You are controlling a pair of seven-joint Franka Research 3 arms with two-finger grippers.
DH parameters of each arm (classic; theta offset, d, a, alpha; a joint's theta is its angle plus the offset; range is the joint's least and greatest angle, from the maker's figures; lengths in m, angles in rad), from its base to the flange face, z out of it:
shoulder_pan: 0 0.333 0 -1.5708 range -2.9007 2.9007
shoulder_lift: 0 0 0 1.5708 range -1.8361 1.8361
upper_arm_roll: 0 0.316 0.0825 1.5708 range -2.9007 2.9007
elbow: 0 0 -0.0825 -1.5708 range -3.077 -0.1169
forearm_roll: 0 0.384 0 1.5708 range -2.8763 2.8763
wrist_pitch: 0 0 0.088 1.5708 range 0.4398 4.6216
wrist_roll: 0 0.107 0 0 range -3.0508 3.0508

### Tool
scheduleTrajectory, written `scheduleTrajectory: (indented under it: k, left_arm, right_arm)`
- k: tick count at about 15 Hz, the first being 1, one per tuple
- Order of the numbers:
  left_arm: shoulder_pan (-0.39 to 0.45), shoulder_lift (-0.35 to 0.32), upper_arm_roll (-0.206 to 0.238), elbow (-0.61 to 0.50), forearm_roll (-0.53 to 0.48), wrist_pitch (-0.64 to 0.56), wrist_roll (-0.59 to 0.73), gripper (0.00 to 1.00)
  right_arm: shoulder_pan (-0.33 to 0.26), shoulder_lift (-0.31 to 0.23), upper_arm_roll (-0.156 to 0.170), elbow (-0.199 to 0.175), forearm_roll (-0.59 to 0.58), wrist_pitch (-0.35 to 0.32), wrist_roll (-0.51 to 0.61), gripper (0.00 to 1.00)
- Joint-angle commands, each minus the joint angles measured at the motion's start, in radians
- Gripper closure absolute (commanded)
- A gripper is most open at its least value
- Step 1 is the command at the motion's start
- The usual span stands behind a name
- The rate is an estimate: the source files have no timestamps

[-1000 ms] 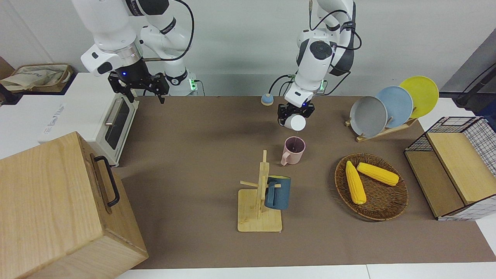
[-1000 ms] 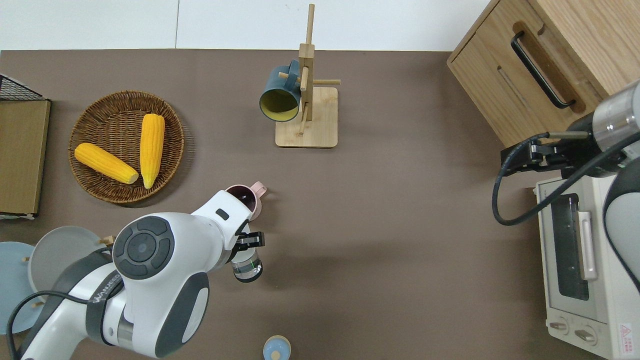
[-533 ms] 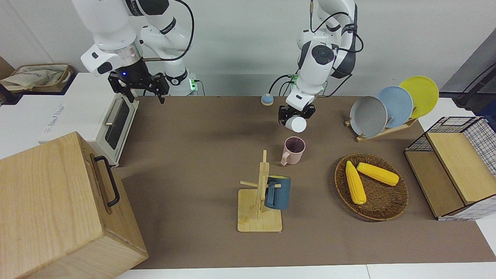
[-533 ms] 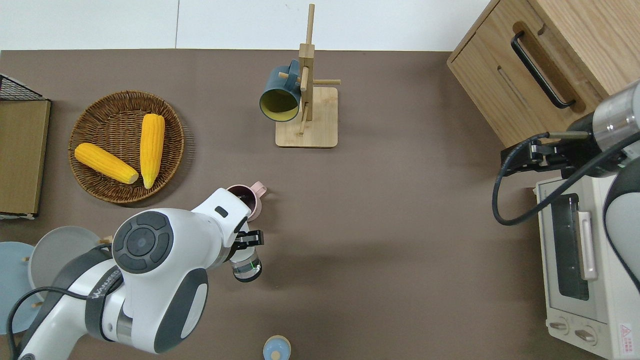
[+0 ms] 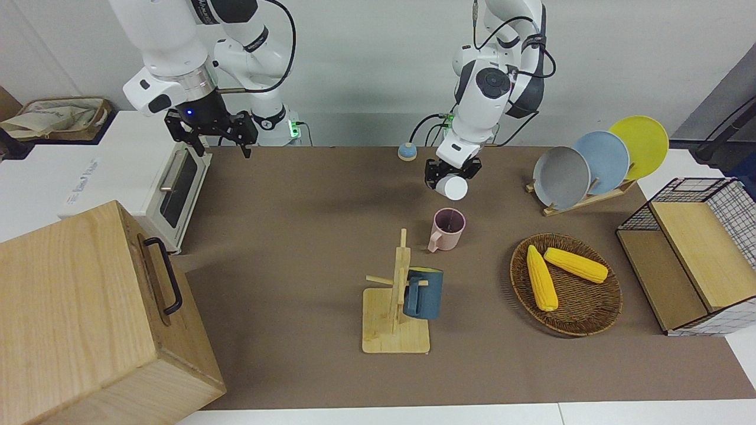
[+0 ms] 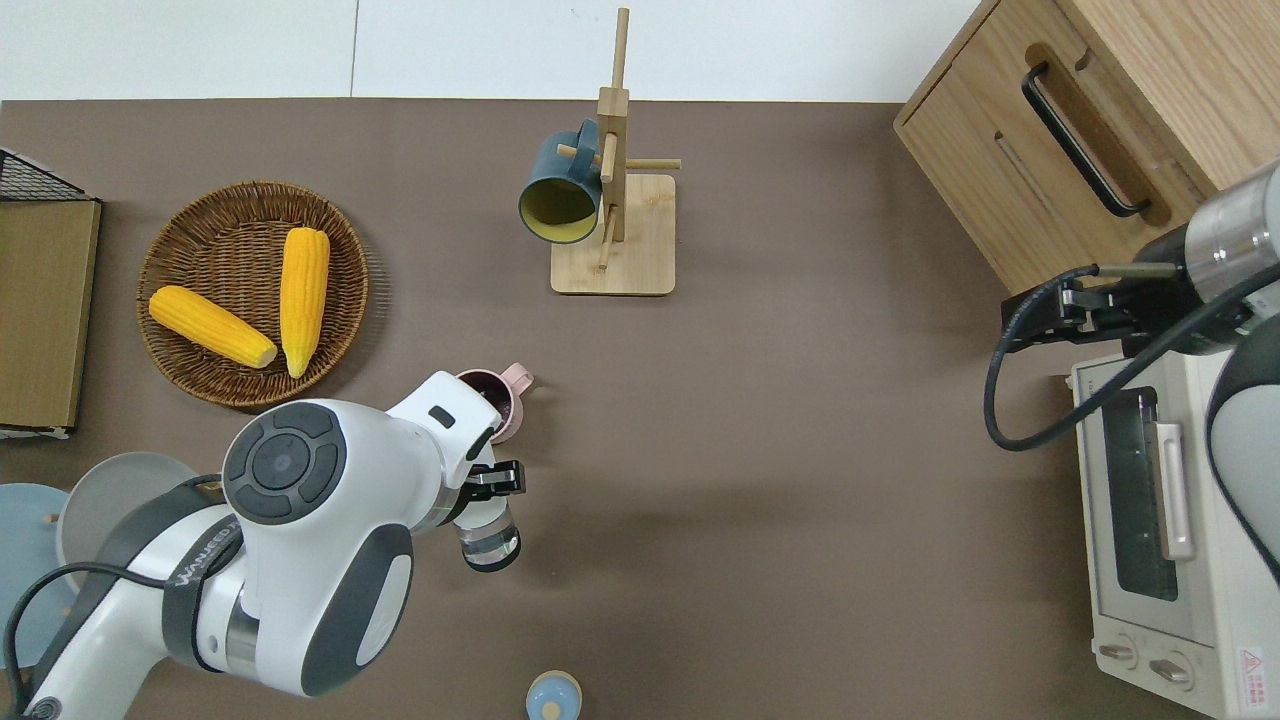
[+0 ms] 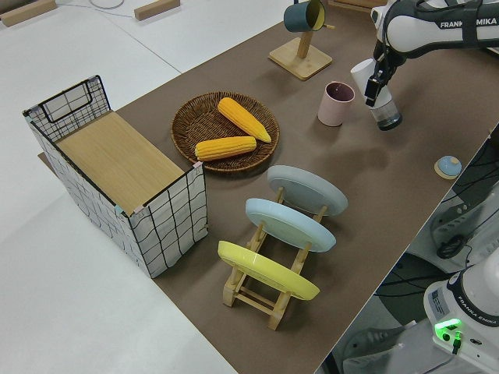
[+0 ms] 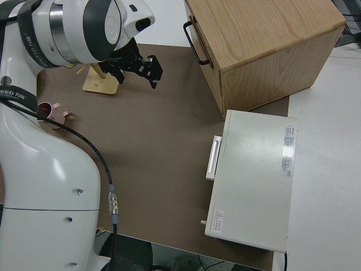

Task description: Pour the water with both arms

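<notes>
Since a second ago your left gripper (image 6: 487, 487) has barely moved the bottle (image 6: 489, 534), and its white mouth still isn't right over the pink mug (image 5: 447, 229). In the overhead view the arm's wrist hides a small part of the mug at the bottle's 12 o'clock, and you cannot make out any water. The fingers are clamped on the bottle; the right arm is parked, its gripper (image 5: 218, 139) spread wide, with the mug rack (image 6: 612, 190) at the mug's 1 o'clock, the corn basket (image 6: 253, 293) at its 10 o'clock and the small blue cap (image 6: 553, 696) at the bottle's 5 o'clock.

Brown table (image 5: 307, 236) with pink mug (image 5: 446, 229)
</notes>
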Motion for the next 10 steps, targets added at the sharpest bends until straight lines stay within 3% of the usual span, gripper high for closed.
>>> scheduleTrajectory:
  k: [1,6,10]
  left_arm:
    - [0.014,0.003,0.003,0.051,0.014,-0.064,0.006,0.94]
    - [0.012,0.051,0.009,0.120,0.055,-0.139,-0.012,0.94]
    - [0.011,0.052,0.009,0.124,0.055,-0.145,-0.018,0.94]
  right_arm:
    - [-0.024,-0.024,0.013,-0.028,0.014,0.011,-0.023,0.007]
    - [-0.024,-0.024,0.011,-0.031,0.014,0.011,-0.023,0.007]
    - [-0.024,-0.024,0.013,-0.031,0.014,0.011,-0.023,0.007]
